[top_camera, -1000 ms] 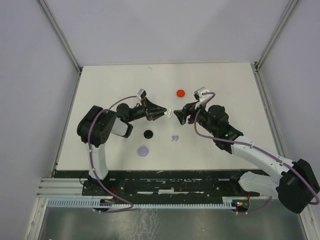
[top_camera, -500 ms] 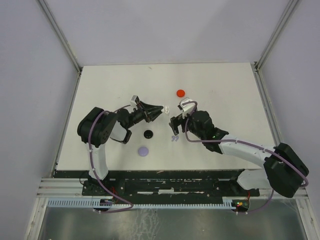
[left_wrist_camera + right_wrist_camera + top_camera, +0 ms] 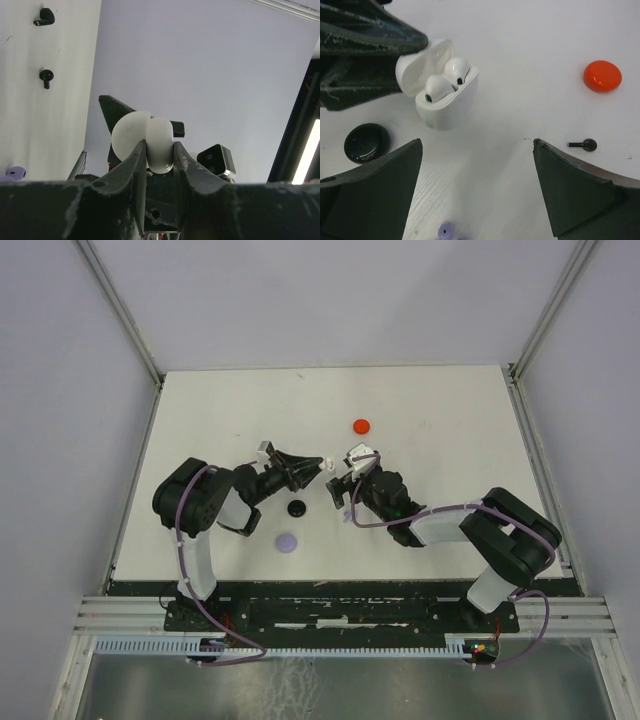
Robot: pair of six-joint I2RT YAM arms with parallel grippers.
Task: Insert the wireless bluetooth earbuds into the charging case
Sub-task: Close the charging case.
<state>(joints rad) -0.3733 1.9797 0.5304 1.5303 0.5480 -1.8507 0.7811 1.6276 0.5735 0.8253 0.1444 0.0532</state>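
Right gripper (image 3: 476,150) drawn closer, released; ahead of it I log left gripper (image 3: 160,148) clenching charging case (image 3: 447,109), white earbuds (image 3: 456,70) seated.

Right end effector (image 3: 476,150) moved down toward charging case (image 3: 445,97), now nearer base.

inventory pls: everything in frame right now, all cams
charging case: 1, white, lid open, held in the left gripper
white earbuds: 2, white, seated in the case
black earbuds: 2, black, loose on the table
lavender earbud: at least 1, lavender, on the table by the right gripper
red disc: 1, red, far middle of table
black disc: 1, black, near the case
lavender disc: 1, lavender, nearer than the black disc
table: 1, white
left gripper: 1, black, shut on the case
right gripper: 1, black, open, beside the case
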